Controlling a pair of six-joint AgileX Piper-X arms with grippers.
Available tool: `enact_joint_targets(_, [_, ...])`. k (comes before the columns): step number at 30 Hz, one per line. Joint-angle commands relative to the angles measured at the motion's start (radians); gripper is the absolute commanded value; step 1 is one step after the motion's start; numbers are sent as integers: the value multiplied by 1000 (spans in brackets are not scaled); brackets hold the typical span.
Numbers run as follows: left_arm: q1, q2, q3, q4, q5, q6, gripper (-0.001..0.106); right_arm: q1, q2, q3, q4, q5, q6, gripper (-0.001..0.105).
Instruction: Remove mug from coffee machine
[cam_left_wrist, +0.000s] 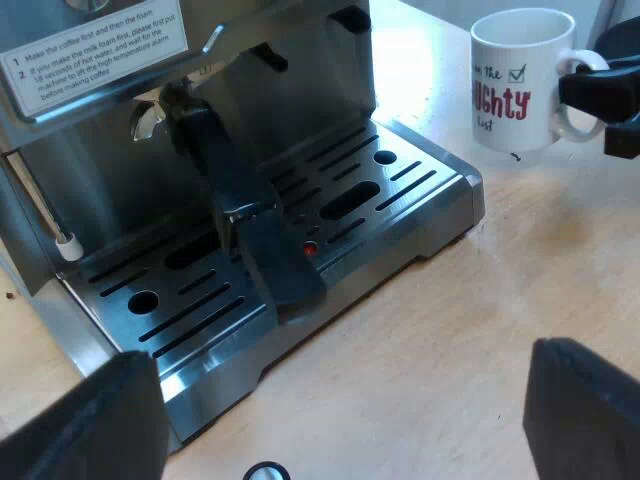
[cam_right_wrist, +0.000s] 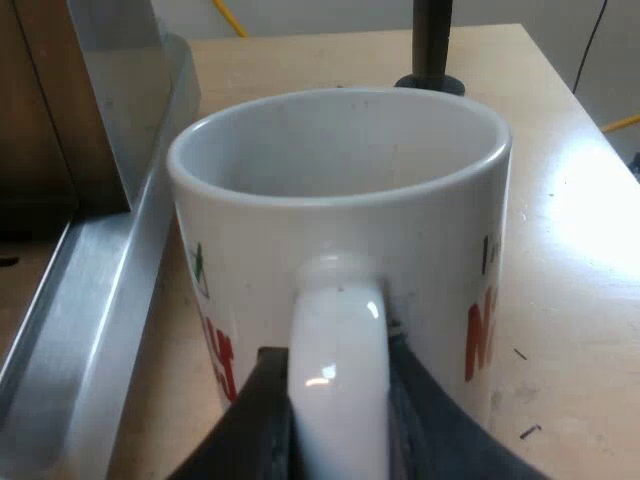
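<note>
Two L claw (cam_left_wrist: 345, 420) fingers spread wide, empty, tips cut off, over bare tabletop (cam_left_wrist: 430, 340) at machine (cam_left_wrist: 300, 90) front. Holder handle (cam_left_wrist: 250, 215) juts over drip tray (cam_left_wrist: 420, 190); basket end hidden up top. Beyond, mug (cam_left_wrist: 520, 80) is held above tabletop beside machine, off tray. R claw (cam_right_wrist: 338, 400) clamps its handle, print partly hidden.
</note>
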Motion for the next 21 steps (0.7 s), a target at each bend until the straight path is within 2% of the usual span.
enact_joint_targets(1, [-4,3,-6,-11,-7,7,77,-5,28,-10,-94,0,-20,0])
enact_joint_targets(4, [-4,3,-6,-11,-7,7,77,-5,60,-10,-116,0,-20,0])
enact_joint_targets(7, [-4,3,-6,-11,-7,7,77,-5,142,-10,-229,5,-20,0])
enact_joint_targets(14, [-4,3,-6,-11,-7,7,77,-5,218,-10,-241,9,-9,0])
enact_joint_targets(21, [-4,3,-6,-11,-7,7,77,-5,221,28,-239,22,-10,0])
